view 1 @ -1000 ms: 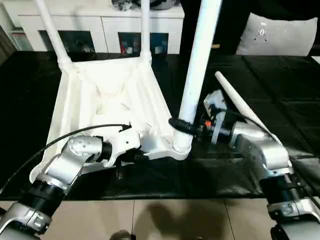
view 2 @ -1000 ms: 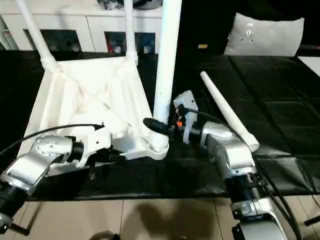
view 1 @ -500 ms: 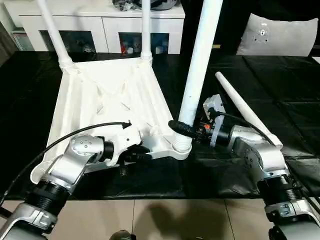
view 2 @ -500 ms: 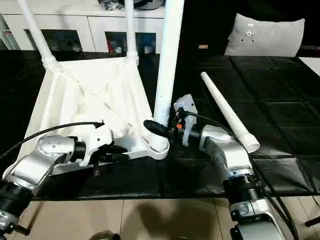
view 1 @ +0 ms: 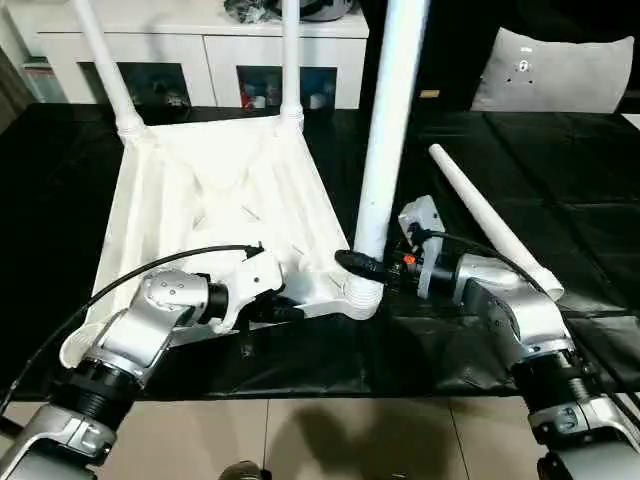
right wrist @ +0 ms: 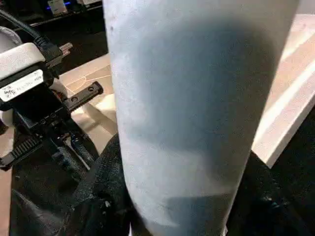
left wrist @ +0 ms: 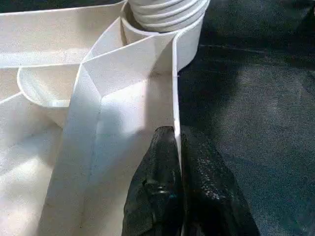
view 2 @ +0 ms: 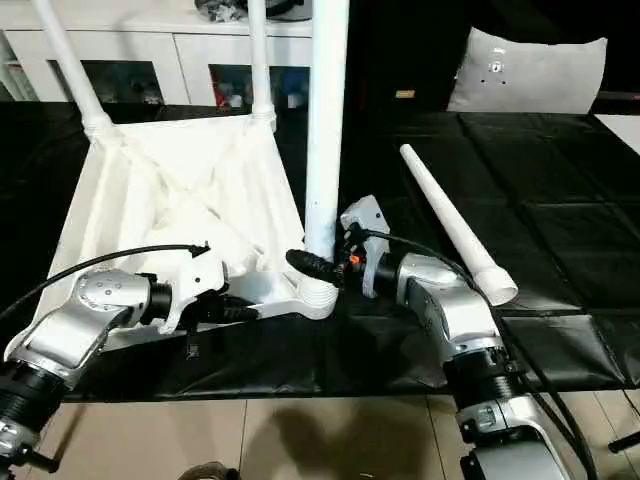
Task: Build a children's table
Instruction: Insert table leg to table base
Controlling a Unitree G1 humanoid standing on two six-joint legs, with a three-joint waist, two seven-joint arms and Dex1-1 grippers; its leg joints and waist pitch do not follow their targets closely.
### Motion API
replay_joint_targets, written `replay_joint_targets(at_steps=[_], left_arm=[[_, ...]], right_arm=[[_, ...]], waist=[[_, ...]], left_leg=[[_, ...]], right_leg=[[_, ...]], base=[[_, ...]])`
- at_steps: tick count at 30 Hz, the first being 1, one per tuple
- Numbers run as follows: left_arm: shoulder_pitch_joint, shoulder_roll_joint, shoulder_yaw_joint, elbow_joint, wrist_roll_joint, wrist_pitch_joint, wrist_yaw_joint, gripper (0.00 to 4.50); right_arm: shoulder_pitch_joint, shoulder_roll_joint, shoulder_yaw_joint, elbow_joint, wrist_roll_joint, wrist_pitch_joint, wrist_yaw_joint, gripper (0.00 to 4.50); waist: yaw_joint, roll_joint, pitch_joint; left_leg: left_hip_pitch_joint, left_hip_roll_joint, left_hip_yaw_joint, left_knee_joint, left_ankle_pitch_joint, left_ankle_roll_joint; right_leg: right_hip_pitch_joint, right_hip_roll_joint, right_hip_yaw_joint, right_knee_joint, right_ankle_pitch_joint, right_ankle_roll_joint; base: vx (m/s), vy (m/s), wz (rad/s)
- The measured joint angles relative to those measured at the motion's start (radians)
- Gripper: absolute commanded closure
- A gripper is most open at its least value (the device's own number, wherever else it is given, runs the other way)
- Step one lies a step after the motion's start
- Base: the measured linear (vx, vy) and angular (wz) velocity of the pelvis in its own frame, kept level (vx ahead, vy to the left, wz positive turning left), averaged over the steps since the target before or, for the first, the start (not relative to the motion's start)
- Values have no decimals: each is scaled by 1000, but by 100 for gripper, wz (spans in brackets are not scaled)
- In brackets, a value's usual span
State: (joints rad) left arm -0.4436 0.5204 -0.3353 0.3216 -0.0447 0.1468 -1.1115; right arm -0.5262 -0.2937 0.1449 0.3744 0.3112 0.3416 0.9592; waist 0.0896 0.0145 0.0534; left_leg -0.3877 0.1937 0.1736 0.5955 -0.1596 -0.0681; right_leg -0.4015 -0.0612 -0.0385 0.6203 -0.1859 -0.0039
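A black padded mat with stitched square panels covers the work surface, and a strip of beige tiled floor runs along its near edge. At the far side of the room stands a white cabinet with glass doors, and to its right a pale grey cushion leans against a dark background.

The children's table top lies upside down on the mat, ribbed underside facing up. Two legs stand upright in its far corner sockets. A third leg stands in the near right corner socket. A fourth, loose leg lies on the mat to the right, apart from the top.

The left gripper is pinched closed on the thin near edge wall of the table top, one black finger on each side of the wall. The right gripper clasps the third leg just above the socket, its black fingers wrapped around the round shaft.

Compared with a second ago, the third leg leans a little less toward the right. The right gripper has stayed clamped on the leg, and the left has kept its hold on the edge.
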Motion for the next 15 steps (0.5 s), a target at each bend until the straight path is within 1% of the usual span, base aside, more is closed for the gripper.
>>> replay_joint_targets(at_steps=[6, 9, 12, 15], left_arm=[[-6, 7, -11, 4, 5, -18, -18, 450], [-10, 7, -12, 9, 6, -20, -20, 450], [-19, -1, -13, 21, 9, -22, -21, 450], [-25, -13, -13, 39, 9, -36, -21, 450]], right_arm=[[-22, 7, -5, 52, -1, -6, 10, 261], [-24, 22, -27, 82, 13, -7, 9, 261], [-18, 31, -63, 110, 47, -6, 11, 261], [23, 49, -130, 117, 104, 1, 10, 261]], waist=[[1, 0, 0], [1, -1, 0], [2, -1, 0], [9, 0, 0]], left_leg=[[0, 0, 0, 0, 0, 0], [1, 0, 0, 0, 0, 0], [1, 0, 0, 0, 0, 0], [1, 0, 0, 0, 0, 0]], right_leg=[[0, 0, 0, 0, -1, 0], [1, 0, 0, 0, 0, -1], [1, 0, 0, 1, 0, -1], [2, 0, -1, 1, 0, -1]], base=[[0, 0, 0], [0, 0, 0], [0, 0, 0], [0, 0, 0]])
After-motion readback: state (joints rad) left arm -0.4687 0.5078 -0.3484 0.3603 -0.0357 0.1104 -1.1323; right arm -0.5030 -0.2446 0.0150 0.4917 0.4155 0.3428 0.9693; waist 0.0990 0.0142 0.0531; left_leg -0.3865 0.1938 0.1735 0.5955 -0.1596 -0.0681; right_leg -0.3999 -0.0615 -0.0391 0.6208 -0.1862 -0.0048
